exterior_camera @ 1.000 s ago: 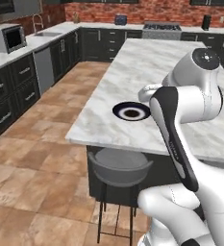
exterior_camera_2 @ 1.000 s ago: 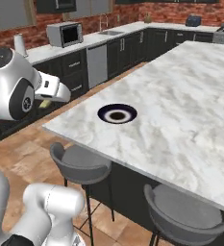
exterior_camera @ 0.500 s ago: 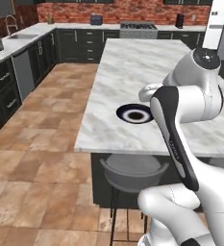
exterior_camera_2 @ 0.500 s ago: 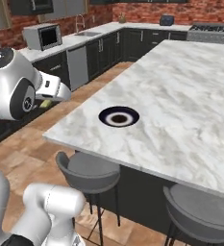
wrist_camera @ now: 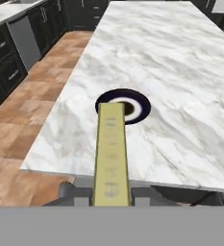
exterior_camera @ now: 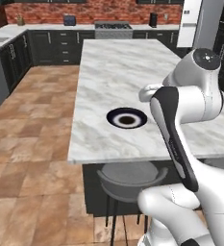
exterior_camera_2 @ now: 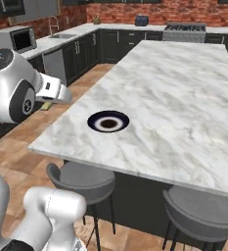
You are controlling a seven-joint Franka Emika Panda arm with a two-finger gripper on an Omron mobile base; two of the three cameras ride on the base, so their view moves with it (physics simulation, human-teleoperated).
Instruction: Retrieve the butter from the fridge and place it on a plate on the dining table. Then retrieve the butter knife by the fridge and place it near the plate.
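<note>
The claw [wrist_camera: 111,192] holds the butter [wrist_camera: 111,153], a long pale yellow stick that points from the fingers toward the plate [wrist_camera: 123,105]. In the hand view the far end of the butter covers the near part of the plate, so the claw looks at it from above and behind. The plate lies on the marble table [exterior_camera: 118,67], near the edge that faces the robot, with a grey stool [exterior_camera: 130,180] below that edge.

The step in hand, as I judge it, is to bring the butter over the plate and put it down. To do it well, the arm should reach forward until the whole stick is above the brown centre, go down slowly, and release only when the butter rests flat, because a long stick can roll or tip over the rim.

The fingers are mostly cut off at the bottom of the hand view. In the right base view only a small yellow bit shows beside the arm [exterior_camera_2: 22,90]. I cannot tell how high the butter is above the table.
</note>
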